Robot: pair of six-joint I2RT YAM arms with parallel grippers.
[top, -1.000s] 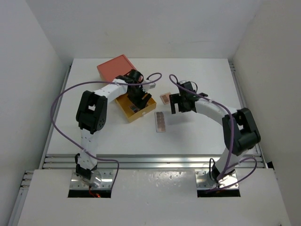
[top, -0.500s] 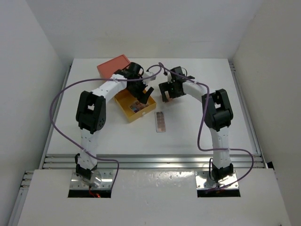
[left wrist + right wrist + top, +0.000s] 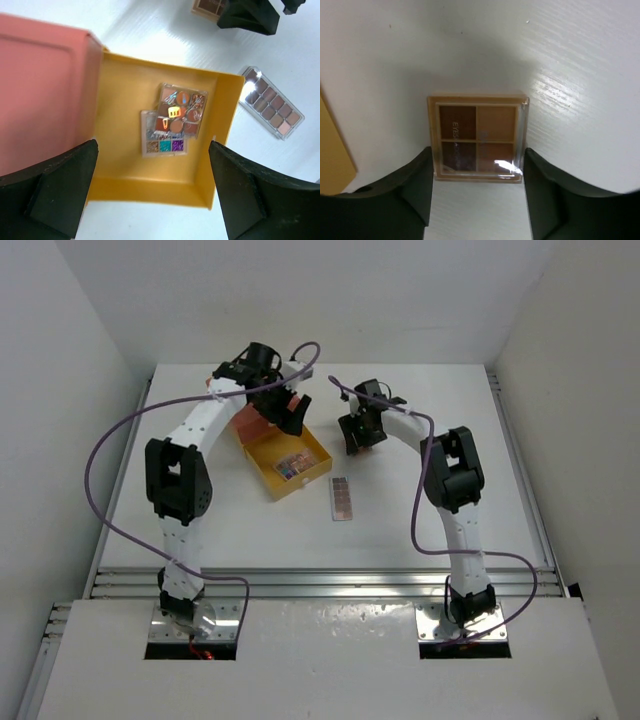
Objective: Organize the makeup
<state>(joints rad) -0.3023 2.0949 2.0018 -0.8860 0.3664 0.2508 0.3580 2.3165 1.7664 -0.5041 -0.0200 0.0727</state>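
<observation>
My right gripper (image 3: pixel 477 159) brackets a clear-cased palette (image 3: pixel 477 130), four brown and tan pans; whether it grips, I cannot tell. My left gripper (image 3: pixel 153 145) stands wide, empty.

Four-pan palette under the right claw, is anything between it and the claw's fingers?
Nothing visible. The right claw straddles the four-pan palette, its fingers close against both sides; whether they grip it I cannot tell.
</observation>
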